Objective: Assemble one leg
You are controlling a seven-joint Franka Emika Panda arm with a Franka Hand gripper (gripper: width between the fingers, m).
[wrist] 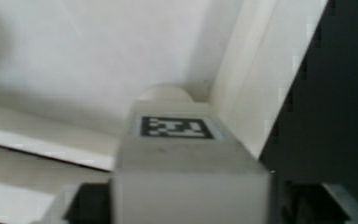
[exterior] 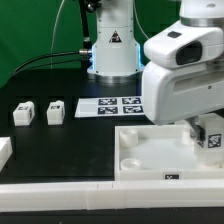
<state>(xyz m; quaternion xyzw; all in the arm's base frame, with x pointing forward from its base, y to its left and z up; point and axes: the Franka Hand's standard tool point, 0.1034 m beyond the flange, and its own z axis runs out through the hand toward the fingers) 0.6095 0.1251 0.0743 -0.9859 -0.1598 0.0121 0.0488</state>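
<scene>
My gripper (exterior: pixel 205 125) is closing around a leg (exterior: pixel 212 138), a small white post with a black-and-white tag, over the large white tray (exterior: pixel 145 155) at the corner on the exterior view's right. In the wrist view the leg (wrist: pixel 179 150) is in the gap between my gripper's (wrist: pixel 194 198) dark fingers (wrist: pixel 91 200), its tag facing the camera, with the tray's wall (wrist: pixel 247 60) just beyond. I cannot tell whether the leg touches the tray. Two more legs (exterior: pixel 22 113) (exterior: pixel 55 112) lie on the black table on the exterior view's left.
The marker board (exterior: pixel 108 105) lies behind the tray. A white piece (exterior: pixel 5 150) sits at the exterior view's left edge. A white strip (exterior: pixel 60 195) runs along the table's front. The arm's base (exterior: pixel 110 45) stands at the back.
</scene>
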